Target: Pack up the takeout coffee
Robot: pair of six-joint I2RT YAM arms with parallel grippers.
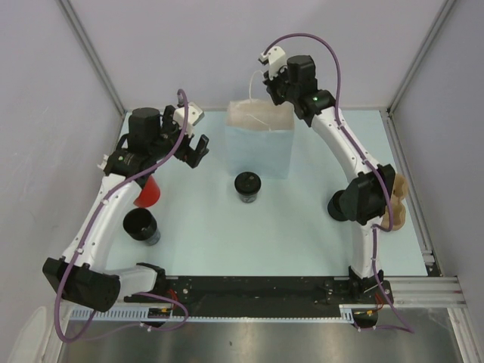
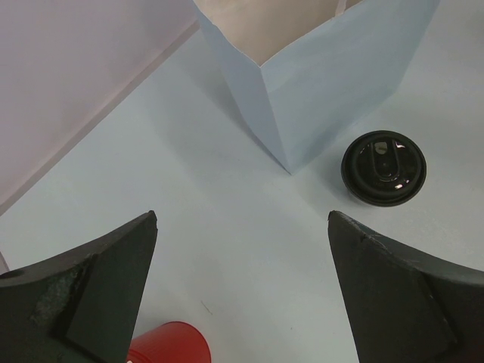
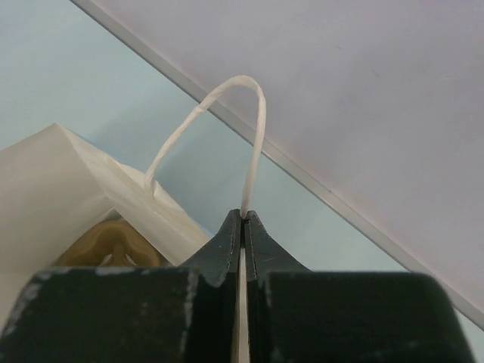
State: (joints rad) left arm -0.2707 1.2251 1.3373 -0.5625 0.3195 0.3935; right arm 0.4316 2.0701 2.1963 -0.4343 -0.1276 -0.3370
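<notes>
- Top external view: the takeout coffee [image 1: 247, 185] is recorded as a short black cup, upright, capped with a round black sip lid [image 2: 384, 168]. Glossy highlights are seen on the lid.
- Location: it is set toward the middle of the table [image 1: 318, 242], just beside the near face of the pale-blue paper bag [image 1: 259, 144] and outside it.
- Right arm: it is arched up toward the far edge, with the wrist held above the bag's open top. The right gripper [image 3: 242, 215] is pinched fully closed on the bag's white paper handle [image 3: 227, 121], which is drawn up in a loop.
- Left arm: it is extended along the left edge, with the wrist angled toward the bag. The left gripper [image 2: 242, 219] is spread wide with nothing held, above bare table between the red cup [image 2: 170, 344] and the coffee.
</notes>
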